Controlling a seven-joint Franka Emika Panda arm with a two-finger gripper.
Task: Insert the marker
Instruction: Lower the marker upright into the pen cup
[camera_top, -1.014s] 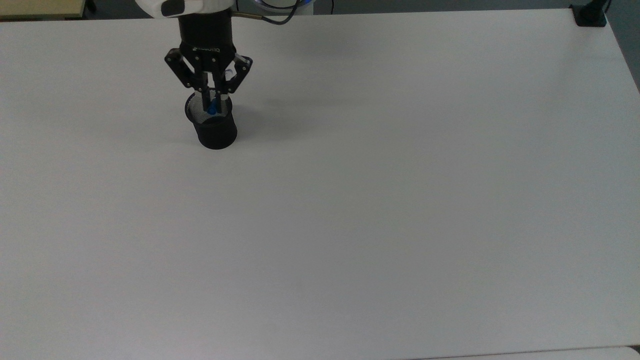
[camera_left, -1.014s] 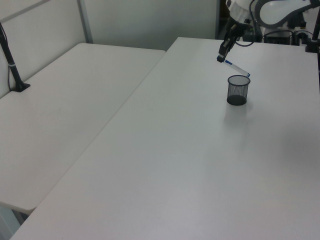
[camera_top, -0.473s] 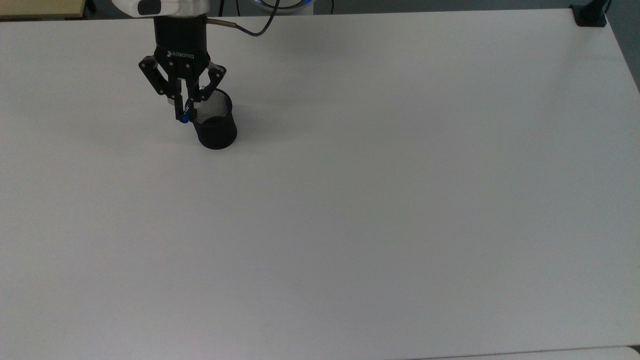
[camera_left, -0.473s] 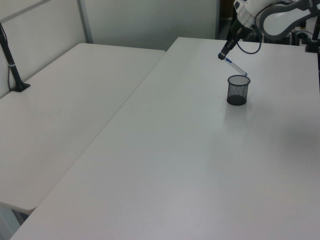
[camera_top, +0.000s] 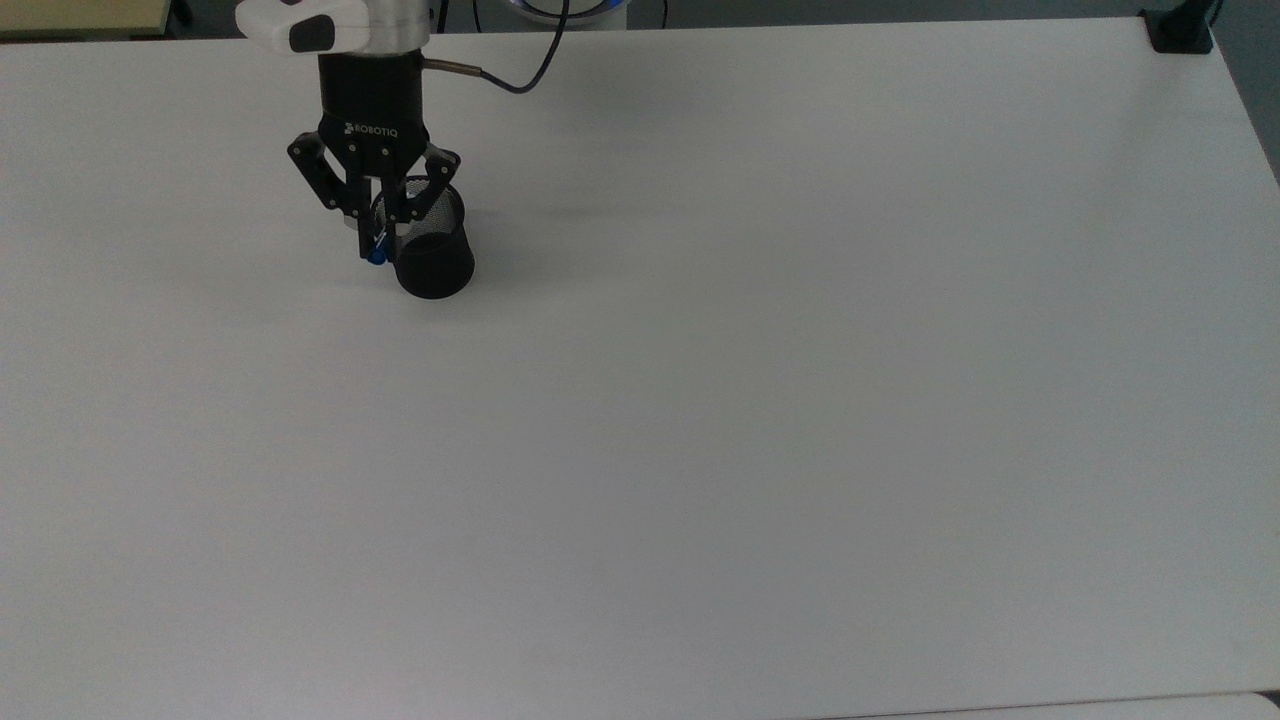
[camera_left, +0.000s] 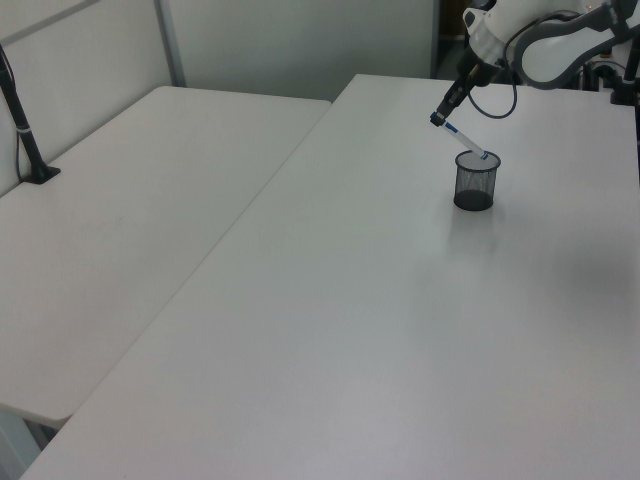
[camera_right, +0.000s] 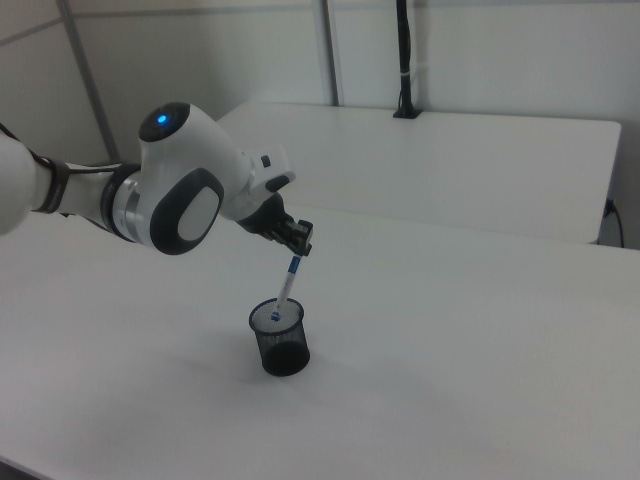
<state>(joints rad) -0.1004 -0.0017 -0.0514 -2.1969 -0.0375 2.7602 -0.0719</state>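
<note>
A black mesh cup (camera_top: 437, 268) stands on the white table (camera_top: 700, 420) near its far edge, at the top view's left. My gripper (camera_top: 378, 238) hangs above the cup's rim and is shut on the marker (camera_left: 466, 141), holding it by its upper end. The white barrel slants down from the fingers, and its lower end (camera_right: 278, 314) sits at the mouth of the cup (camera_right: 283, 350). In the top view a blue end (camera_top: 375, 257) shows below the fingers, just left of the cup. In the left view my gripper (camera_left: 438, 118) is up and left of the cup (camera_left: 475, 186).
A black clamp (camera_top: 1180, 28) sits on the table's far corner at the top view's right. A second white table (camera_left: 130, 210) adjoins at the left view's left, with a black post (camera_left: 25, 125) on it. Wide bare tabletop lies in front of the cup.
The gripper swung from over the cup toward the top view's left, then came slightly back and lower. The marker has tilted steeper and its lower end has dropped to the cup's mouth.
</note>
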